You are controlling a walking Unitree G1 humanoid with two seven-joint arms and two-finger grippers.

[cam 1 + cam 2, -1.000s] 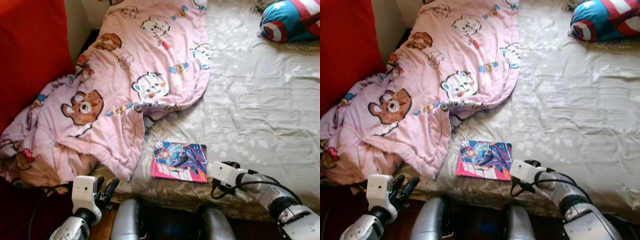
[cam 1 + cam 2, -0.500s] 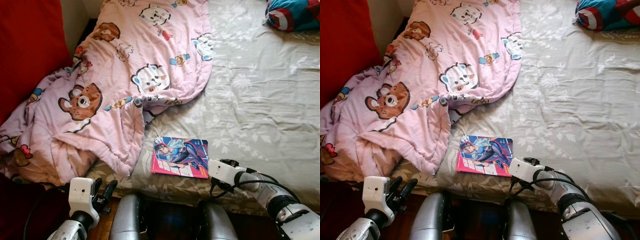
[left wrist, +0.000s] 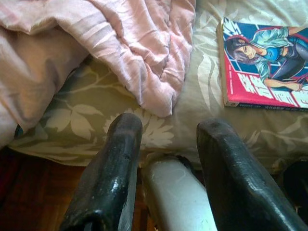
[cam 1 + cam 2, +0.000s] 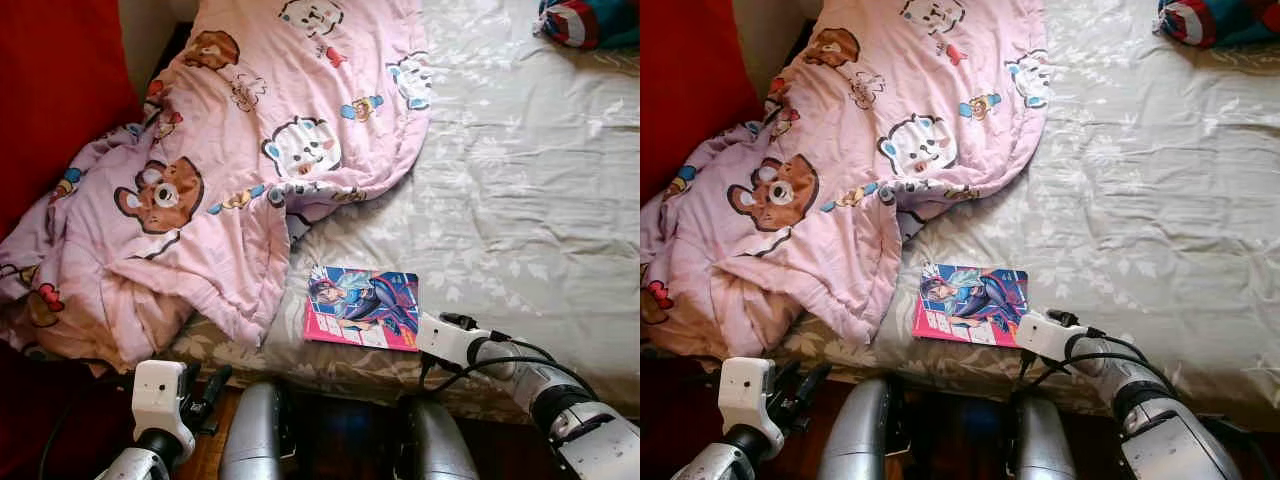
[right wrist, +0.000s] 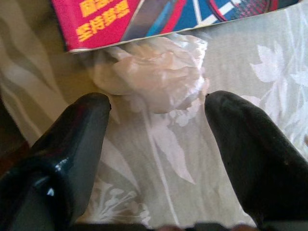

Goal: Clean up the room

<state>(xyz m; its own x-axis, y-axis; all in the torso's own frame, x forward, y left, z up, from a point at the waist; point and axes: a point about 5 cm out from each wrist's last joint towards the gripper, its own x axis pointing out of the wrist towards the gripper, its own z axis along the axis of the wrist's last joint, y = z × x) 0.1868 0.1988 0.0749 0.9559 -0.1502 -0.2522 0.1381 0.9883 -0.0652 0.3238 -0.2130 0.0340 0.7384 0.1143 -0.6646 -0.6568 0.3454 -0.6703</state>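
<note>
A crumpled white tissue [image 5: 154, 74] lies on the floral sheet just below a comic book's edge [image 5: 144, 19]. My right gripper [image 5: 156, 103] is open, one finger on each side of the tissue and not touching it. The comic book [image 4: 362, 308] lies flat near the bed's front edge, with my right wrist [image 4: 450, 340] right beside it. A pink cartoon-print blanket [image 4: 240, 150] is bunched over the left half of the bed. My left gripper [image 3: 171, 124] is open and holds nothing, low by the bed's front edge under the blanket's corner [image 3: 154, 82].
The grey floral bed sheet [image 4: 520, 200] stretches to the right. A red cushion [image 4: 50, 90] stands at the far left, and a blue, red and white pillow [image 4: 590, 20] lies at the far right corner. My silver legs [image 4: 255, 435] stand against the bed's front edge over dark floor.
The camera has tilted down, so the pillow has slid toward the top edge. My left arm has sunk a little lower. The right gripper stays beside the book.
</note>
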